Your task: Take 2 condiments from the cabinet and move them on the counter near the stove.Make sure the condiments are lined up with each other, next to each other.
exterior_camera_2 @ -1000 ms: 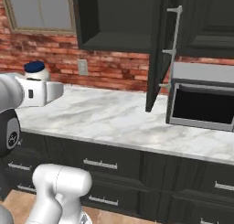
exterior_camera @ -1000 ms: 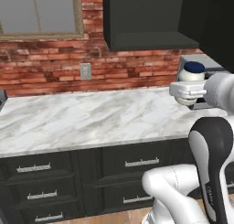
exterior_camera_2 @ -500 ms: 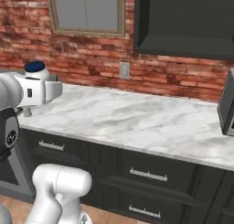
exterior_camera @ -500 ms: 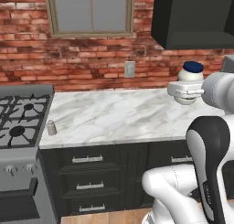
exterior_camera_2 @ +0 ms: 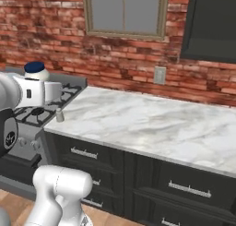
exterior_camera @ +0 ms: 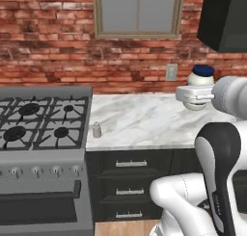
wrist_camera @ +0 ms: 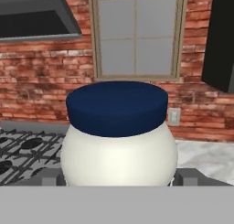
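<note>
From the left base view, a white robot arm rises at the lower right. Its tool (exterior_camera: 195, 94) is held up in the air above the right part of the white marble tabletop (exterior_camera: 144, 119), its two fingers pinching a white jar (exterior_camera: 199, 83) with a dark blue lid around the jar's body. The jar stands upright in the grip, clear of the tabletop. A small grey-silver shaker (exterior_camera: 97, 129) stands upright on the tabletop at its left edge, just beside the grey steel stove (exterior_camera: 43, 134) with black burners. A red brick wall with a window (exterior_camera: 138, 12) lies behind, and a dark wall cabinet (exterior_camera: 224, 18) hangs at the upper right.

From the right base view, the tool (exterior_camera_2: 48, 92) is at the left, with the white jar (exterior_camera_2: 37, 71) showing above it, its blue lid on top. The shaker (exterior_camera_2: 59, 115) stands on the near left corner of the tabletop (exterior_camera_2: 152, 123), next to the stove (exterior_camera_2: 32, 114). The cabinet (exterior_camera_2: 209, 24) hangs at the upper right.

From the hand view, the white jar (wrist_camera: 119, 145) sits close in the centre, upright, its dark blue lid on top. The stove's burners (wrist_camera: 23, 150) lie at the lower left, the window (wrist_camera: 137, 33) behind.
</note>
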Tool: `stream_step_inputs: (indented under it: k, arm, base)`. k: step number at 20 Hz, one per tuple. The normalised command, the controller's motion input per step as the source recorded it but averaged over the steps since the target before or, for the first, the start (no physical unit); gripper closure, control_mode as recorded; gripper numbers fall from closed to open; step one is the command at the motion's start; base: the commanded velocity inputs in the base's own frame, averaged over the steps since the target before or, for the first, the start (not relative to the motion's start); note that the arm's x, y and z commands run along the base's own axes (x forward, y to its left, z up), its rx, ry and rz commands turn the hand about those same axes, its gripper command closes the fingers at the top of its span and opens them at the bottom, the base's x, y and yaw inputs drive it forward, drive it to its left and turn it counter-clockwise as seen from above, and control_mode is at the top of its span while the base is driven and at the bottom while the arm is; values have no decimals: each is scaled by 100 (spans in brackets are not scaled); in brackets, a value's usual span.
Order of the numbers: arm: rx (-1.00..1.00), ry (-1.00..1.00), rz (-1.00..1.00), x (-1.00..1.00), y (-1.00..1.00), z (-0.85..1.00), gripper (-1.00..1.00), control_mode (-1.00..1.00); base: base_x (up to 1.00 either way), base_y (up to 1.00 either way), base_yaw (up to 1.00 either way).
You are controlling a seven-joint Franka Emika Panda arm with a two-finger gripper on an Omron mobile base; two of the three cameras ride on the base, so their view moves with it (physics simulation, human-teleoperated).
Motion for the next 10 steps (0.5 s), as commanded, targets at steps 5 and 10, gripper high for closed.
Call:
stream_step_inputs:
  k: [5, 10]
  arm:
    - [0, 0, 0, 0, 0, 0, 100, 100]
    - [0, 0, 0, 0, 0, 0, 100, 100]
  base:
    - [0, 47, 12]
    - [0, 51, 11]
